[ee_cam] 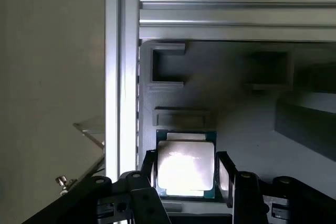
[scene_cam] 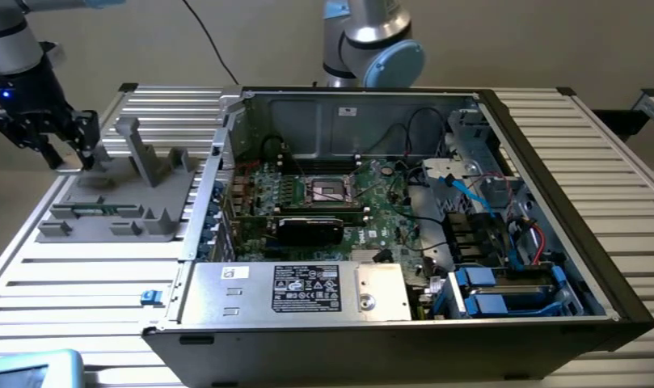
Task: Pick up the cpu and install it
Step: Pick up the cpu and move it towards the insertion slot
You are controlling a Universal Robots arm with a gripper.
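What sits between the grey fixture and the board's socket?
Exterior view: the case's side wall, then a strip of circuit board with card slots, separate fixture from socket.

The cpu (ee_cam: 186, 167), a flat square chip, shiny silver top, dark rim, is held level between the pincer's fingers.

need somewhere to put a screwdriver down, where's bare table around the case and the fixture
Bare slats in front of the fixture, on the exterior view's left of the case; more on the case's other side. Crowded: inside the case, and the fixture's far corner, where the claw is at the cpu.
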